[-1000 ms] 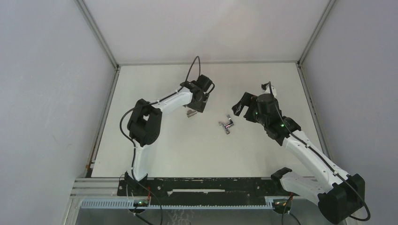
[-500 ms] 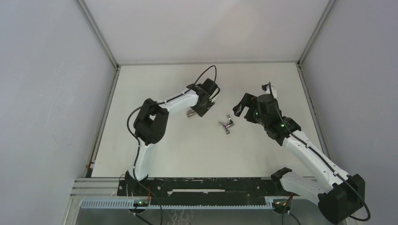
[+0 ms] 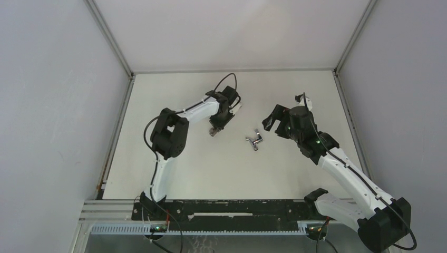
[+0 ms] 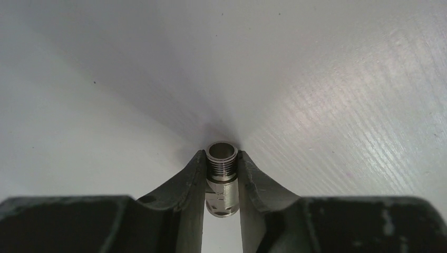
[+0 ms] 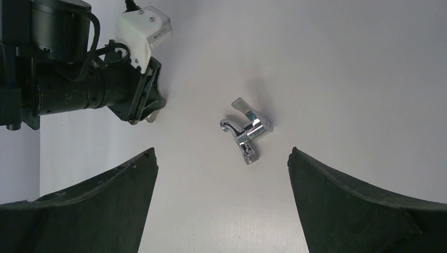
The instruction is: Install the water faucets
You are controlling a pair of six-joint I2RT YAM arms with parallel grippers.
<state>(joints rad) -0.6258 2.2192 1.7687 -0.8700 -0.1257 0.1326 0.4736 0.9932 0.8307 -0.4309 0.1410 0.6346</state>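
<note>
The short dull-grey threaded stub (image 4: 222, 176) lies on the white table, and both fingers of my left gripper (image 4: 221, 156) press against its sides. From above, that gripper (image 3: 215, 128) points down at the stub (image 3: 213, 132) left of centre. The shiny chrome angled tap piece (image 3: 254, 140) lies loose on the table to the right of it, also in the right wrist view (image 5: 246, 129). My right gripper (image 5: 222, 151) hovers open just short of the tap, nothing between its fingers; from above the right gripper (image 3: 270, 120) sits right of the tap.
The white table (image 3: 221, 168) is enclosed by grey walls, with metal rails along its left and right edges. My left arm's wrist and camera (image 5: 95, 79) fill the upper left of the right wrist view, close to the tap.
My left gripper's wrist swung about over the stub and its jaws narrowed from wide apart to touching the stub's sides. The right arm and the chrome tap stayed put.
</note>
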